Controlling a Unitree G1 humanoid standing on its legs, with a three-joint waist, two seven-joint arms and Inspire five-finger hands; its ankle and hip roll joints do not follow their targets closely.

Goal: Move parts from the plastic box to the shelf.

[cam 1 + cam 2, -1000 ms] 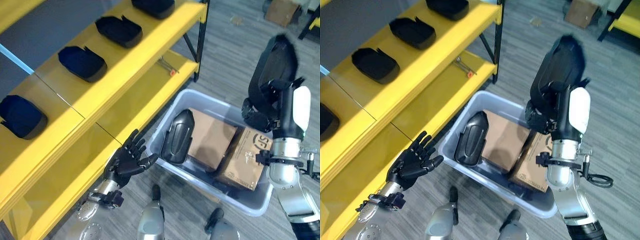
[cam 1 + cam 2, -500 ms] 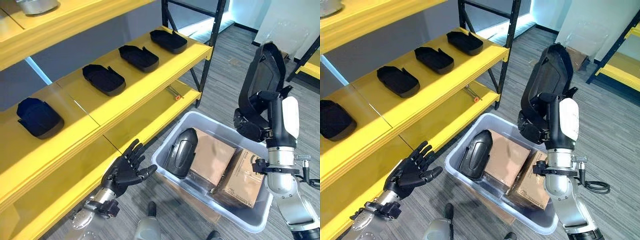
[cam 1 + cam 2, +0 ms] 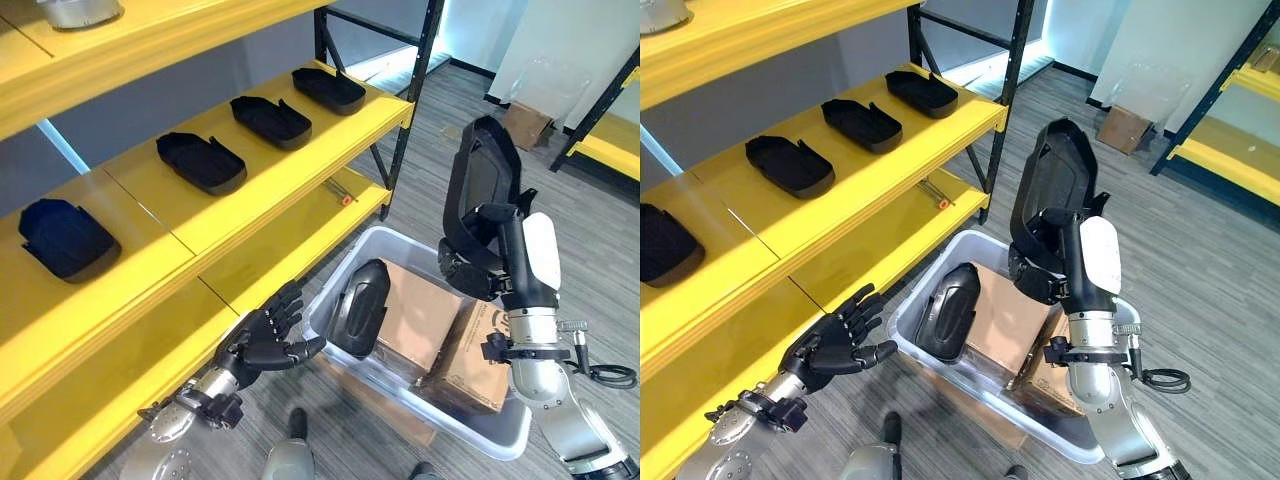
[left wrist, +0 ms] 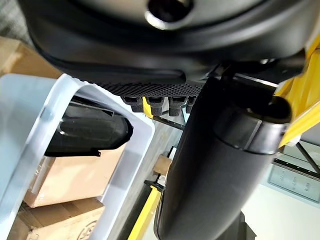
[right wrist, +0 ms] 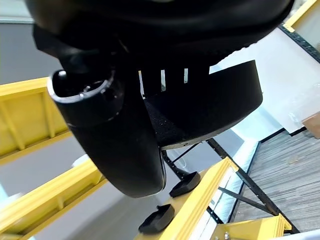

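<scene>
A black part [image 3: 1052, 195] is held upright above the box [image 3: 930, 284], gripped by the right hand [image 3: 1048, 262] with fingers curled round its lower end. The shelf [image 3: 250, 180] lies to the robot's left, and four like parts [image 3: 200, 162] are already set out in a row on its middle level.

The left hand [image 3: 262, 338] is seen low beside the box's near-left wall, fingers spread and relaxed, nothing in it.

A second part [image 3: 357, 305] stands leaning inside the box against the left wall, next to two cartons [image 3: 425, 307].

Handling, judged from appearance: the part looks like a rigid moulded shell, hollow on one side, so probably light and stiff. The surface appears smooth, so slip is possible under a loose grip. A hold across the rim or narrow end seems best, as is used now. It should be laid flat on the shelf, in line with the others.
</scene>
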